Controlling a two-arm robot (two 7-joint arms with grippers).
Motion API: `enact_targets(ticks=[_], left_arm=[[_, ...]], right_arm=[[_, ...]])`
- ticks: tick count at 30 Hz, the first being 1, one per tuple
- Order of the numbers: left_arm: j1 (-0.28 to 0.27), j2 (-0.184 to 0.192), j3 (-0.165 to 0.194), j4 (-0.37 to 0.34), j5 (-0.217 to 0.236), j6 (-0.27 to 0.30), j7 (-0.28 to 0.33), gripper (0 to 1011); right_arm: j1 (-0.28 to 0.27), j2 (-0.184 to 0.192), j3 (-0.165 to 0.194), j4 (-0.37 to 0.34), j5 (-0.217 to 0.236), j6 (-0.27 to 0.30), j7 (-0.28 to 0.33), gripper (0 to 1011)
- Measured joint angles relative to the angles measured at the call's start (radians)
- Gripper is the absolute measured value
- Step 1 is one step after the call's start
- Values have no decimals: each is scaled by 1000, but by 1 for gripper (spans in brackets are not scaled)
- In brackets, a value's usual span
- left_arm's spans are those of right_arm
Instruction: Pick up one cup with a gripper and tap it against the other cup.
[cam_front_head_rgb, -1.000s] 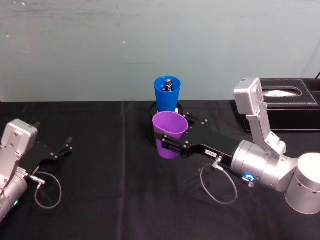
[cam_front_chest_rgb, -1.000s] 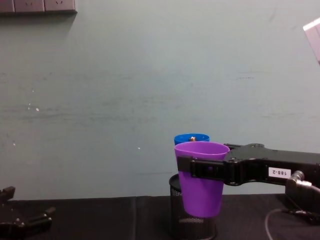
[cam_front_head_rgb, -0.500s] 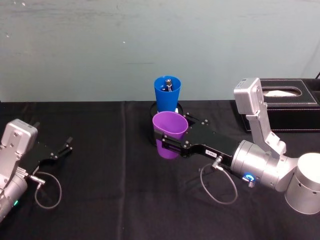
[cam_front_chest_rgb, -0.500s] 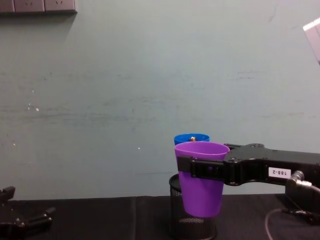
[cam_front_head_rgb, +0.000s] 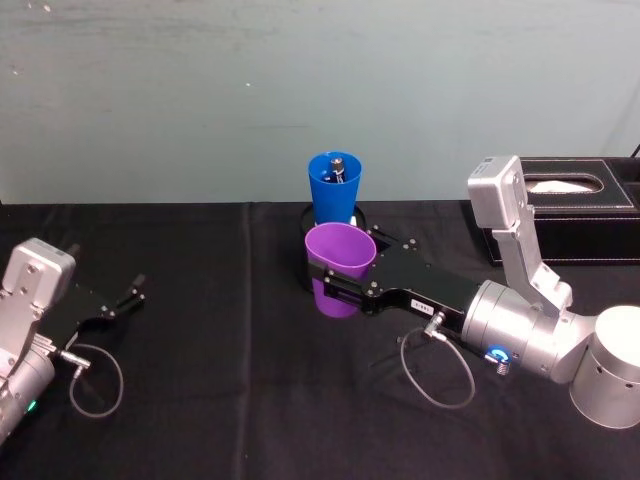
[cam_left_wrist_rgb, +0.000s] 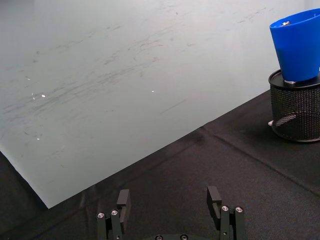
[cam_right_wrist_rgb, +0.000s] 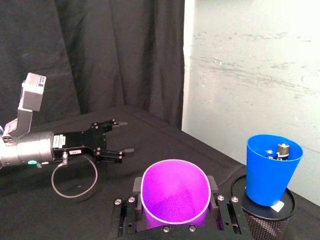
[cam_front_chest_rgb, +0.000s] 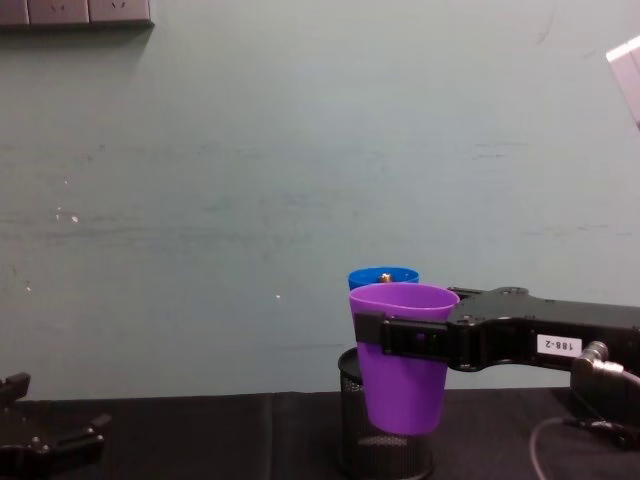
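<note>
Right gripper (cam_front_head_rgb: 338, 291) has the purple cup (cam_front_head_rgb: 339, 262) squarely between its fingers, clamped on both sides just under the rim, cup upright with its mouth facing up. Just beyond those fingertips sits the blue cup (cam_front_head_rgb: 333, 192), standing on an upturned black mesh pen holder (cam_left_wrist_rgb: 295, 114), and the right wrist view shows a narrow gap between the two cups. Well away on the other side, the left gripper (cam_left_wrist_rgb: 170, 201) sits low over the black table (cam_front_head_rgb: 200, 400), fingers spread apart and empty
</note>
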Motion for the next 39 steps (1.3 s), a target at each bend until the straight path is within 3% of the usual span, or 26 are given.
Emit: enact_targets(ticks=[39], left_arm=[[0,0,0,0,0,0,0,1000]], right_arm=[[0,0,0,0,0,0,0,723]])
